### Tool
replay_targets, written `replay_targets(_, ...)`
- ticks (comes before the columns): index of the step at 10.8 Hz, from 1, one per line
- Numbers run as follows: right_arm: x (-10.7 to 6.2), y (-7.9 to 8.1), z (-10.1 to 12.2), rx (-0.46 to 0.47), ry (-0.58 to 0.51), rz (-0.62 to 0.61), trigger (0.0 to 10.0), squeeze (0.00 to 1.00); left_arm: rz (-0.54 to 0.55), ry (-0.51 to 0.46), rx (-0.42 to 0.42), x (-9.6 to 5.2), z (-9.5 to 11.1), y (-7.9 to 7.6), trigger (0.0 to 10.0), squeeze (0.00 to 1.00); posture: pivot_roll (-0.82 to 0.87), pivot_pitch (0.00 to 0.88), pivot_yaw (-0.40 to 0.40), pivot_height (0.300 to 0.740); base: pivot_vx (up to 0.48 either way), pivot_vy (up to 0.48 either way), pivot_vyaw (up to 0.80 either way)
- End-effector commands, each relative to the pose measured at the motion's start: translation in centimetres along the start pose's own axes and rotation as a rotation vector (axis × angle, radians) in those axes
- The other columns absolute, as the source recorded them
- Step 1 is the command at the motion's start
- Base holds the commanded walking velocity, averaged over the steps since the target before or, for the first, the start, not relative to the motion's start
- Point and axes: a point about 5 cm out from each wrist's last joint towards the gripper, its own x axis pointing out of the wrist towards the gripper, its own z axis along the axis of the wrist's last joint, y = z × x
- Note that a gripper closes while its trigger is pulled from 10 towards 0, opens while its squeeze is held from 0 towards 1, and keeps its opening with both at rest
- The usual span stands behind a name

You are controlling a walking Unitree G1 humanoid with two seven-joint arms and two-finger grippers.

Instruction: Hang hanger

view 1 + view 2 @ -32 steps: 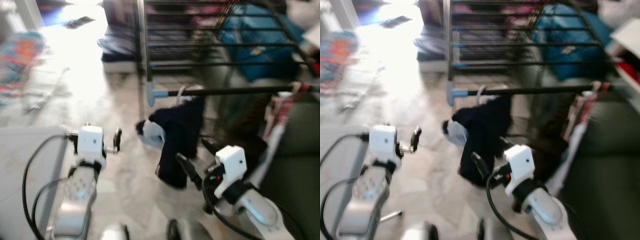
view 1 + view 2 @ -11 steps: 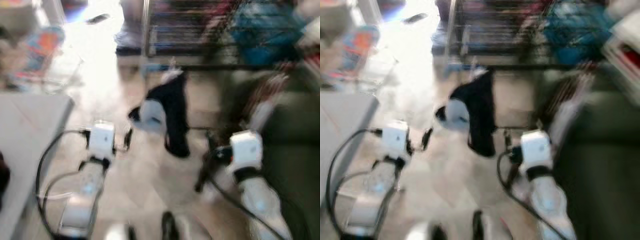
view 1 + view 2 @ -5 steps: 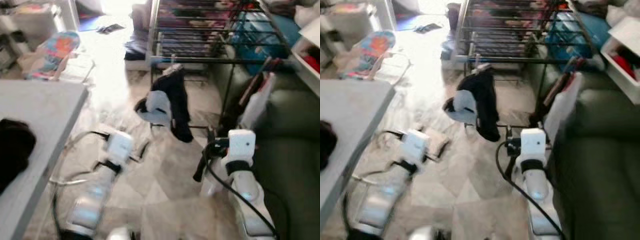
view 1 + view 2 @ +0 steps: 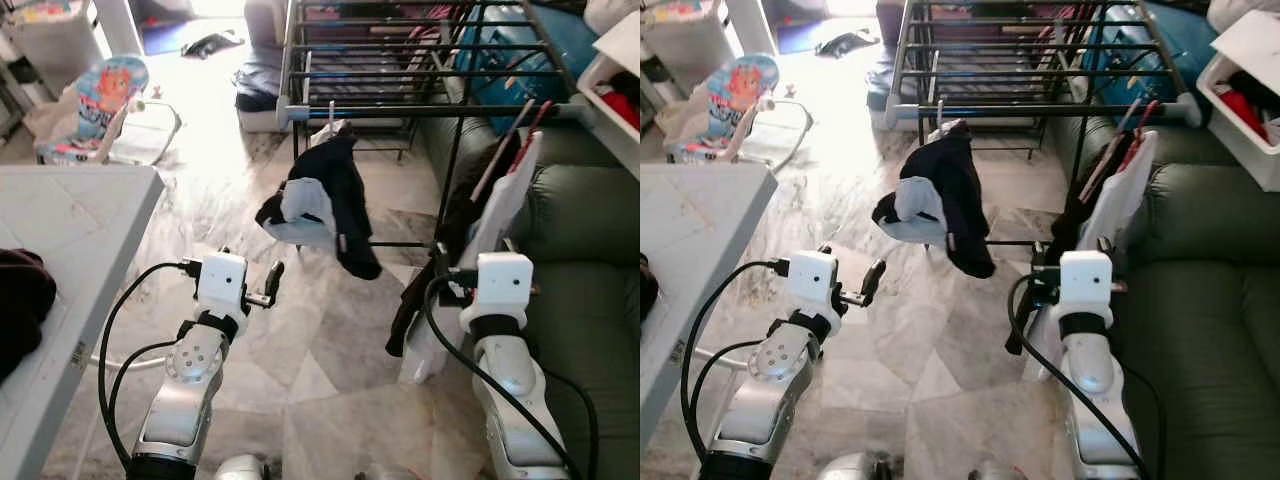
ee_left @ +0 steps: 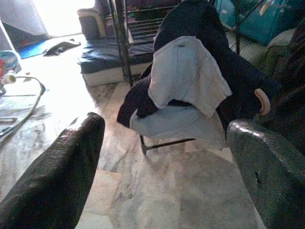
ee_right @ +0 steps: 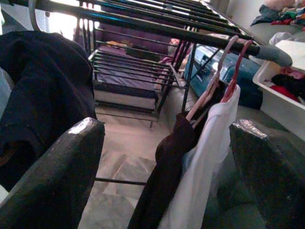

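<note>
A hanger [image 4: 331, 112] hooks over the front rail [image 4: 420, 110] of the drying rack and carries a dark garment with a pale grey one [image 4: 305, 205]. Further right on the same rail, two pink hangers [image 6: 224, 59] hold a brown garment [image 6: 164, 167] and a white one [image 4: 500, 200]. My left gripper [image 5: 167, 129] is open and empty, low over the floor, a short way from the dark garment. My right gripper [image 6: 167, 126] is also open and empty, pointing at the brown and white garments just ahead.
A green sofa [image 4: 590, 260] fills the right side, close beside my right arm. A white table [image 4: 70, 230] with a dark cloth [image 4: 20, 300] stands at the left. A baby bouncer [image 4: 100, 100] and a blue box [image 4: 510, 50] lie beyond. Marble floor [image 4: 330, 350] spreads between my arms.
The camera has pulled back from the rack and the blur has cleared; the table now shows at the left. The garment stays on the rail, and both arms remain held out.
</note>
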Motion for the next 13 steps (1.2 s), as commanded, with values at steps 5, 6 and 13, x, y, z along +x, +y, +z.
replay_targets(5, 0.1, -0.9, -0.4, -0.004, 0.031, -0.041, 10.0, 0.00, -0.068, -0.047, -0.016, 0.9, 1.9, -1.0, 10.0, 0.00, -0.08, 0.088, -0.011, 0.740, 0.000, 0.000, -0.48)
replay_targets(6, 0.1, -0.9, -0.4, -0.005, 0.031, -0.041, 10.0, 0.00, -0.077, -0.049, -0.023, 0.8, 2.0, -1.1, 10.0, 0.00, -0.08, 0.088, -0.011, 0.740, 0.000, 0.000, -0.80)
replay_targets(13, 1.1, -0.5, -0.1, -0.003, 0.016, -0.021, 10.0, 0.00, -0.082, -0.059, -0.025, 1.1, 2.3, -1.4, 10.0, 0.00, -0.08, 0.072, -0.016, 0.740, 0.314, 0.080, -0.17)
